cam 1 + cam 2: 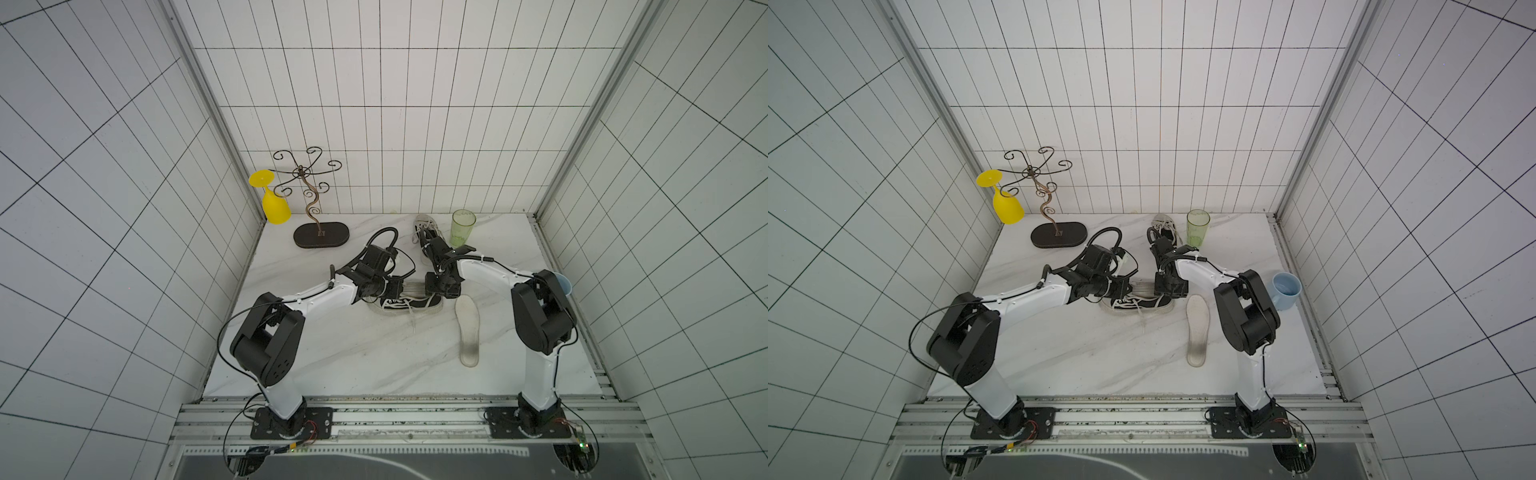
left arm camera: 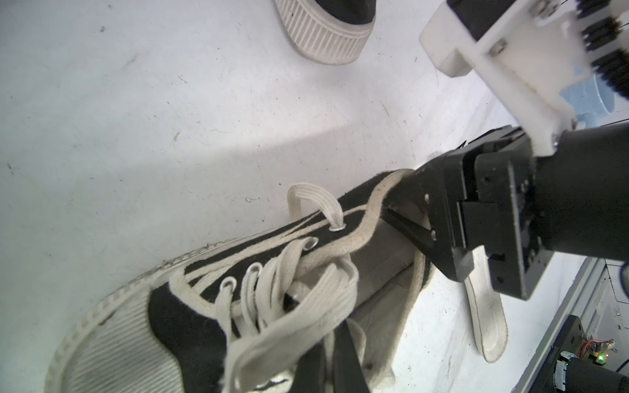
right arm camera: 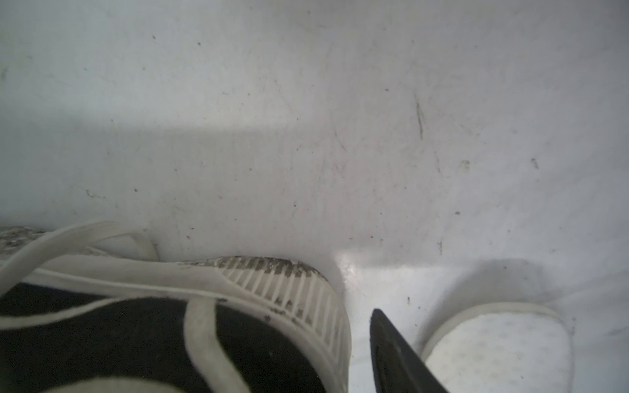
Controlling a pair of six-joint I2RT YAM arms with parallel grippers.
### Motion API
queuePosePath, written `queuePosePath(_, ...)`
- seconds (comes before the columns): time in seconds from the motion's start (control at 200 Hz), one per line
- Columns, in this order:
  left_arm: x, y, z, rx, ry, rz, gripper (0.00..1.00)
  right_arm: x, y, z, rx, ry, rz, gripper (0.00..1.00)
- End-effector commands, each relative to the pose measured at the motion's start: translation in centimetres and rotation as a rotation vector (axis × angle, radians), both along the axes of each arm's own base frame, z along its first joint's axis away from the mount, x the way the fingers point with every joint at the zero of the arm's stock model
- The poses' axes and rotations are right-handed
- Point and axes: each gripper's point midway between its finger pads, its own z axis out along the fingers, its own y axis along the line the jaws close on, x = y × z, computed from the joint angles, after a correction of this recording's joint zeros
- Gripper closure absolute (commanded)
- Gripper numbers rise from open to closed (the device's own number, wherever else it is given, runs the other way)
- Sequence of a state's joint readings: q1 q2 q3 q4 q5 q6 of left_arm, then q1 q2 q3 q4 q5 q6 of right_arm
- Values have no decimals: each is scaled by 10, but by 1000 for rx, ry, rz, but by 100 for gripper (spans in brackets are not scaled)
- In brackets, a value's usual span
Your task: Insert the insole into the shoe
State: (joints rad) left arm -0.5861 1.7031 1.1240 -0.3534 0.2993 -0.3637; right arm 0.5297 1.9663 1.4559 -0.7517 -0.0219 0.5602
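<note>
Insole (image 1: 467,328) is lying flat on the table (image 1: 332,345) right of centre in both top views, outside the shoe (image 1: 409,305), insertion apparently pending, while left gripper (image 2: 328,362) is clamping the laced upper and right gripper (image 2: 412,234) is straddling the heel, jaws apart.

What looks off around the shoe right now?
Nothing is spilled or broken. One loose lace trails from the shoe onto the table. The insole lies flat outside the shoe. The blue mug sits close beside the right arm, at the table edge.
</note>
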Motion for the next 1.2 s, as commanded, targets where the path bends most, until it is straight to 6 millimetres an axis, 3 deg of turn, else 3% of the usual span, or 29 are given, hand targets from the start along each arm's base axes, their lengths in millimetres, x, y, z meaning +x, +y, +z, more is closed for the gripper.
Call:
queuePosePath(0.0,15,-3,9,-9,-42,22,100,16,13,38,50,-38,1,39)
queuePosePath(0.085,14,-3,8,-14,-38,27,100,18,4,44,13,-47,13,41)
queuePosePath(0.255,16,-1,10,-10,-49,42,100,5,-14,22,-100,10,53,47)
queuePosePath(0.43,18,1,12,-3,-60,54,100,3,-30,15,-252,-7,87,50)
queuePosePath(0.595,18,1,13,-8,-63,55,100,-9,-38,-30,-322,53,104,51)
queuePosePath(0.705,18,0,14,-11,-63,52,100,-13,-24,-46,-270,96,107,48)
queuePosePath(0.79,19,2,13,1,-65,61,100,-5,-4,-27,-177,63,97,45)
queuePosePath(0.98,37,25,9,81,-87,113,100,12,48,52,187,-6,105,39)
queuePosePath(1.084,54,40,12,142,-126,97,100,9,59,82,309,-23,117,39)
queuePosePath(1.199,65,52,13,308,-196,-8,100,-1,63,94,373,-8,147,39)
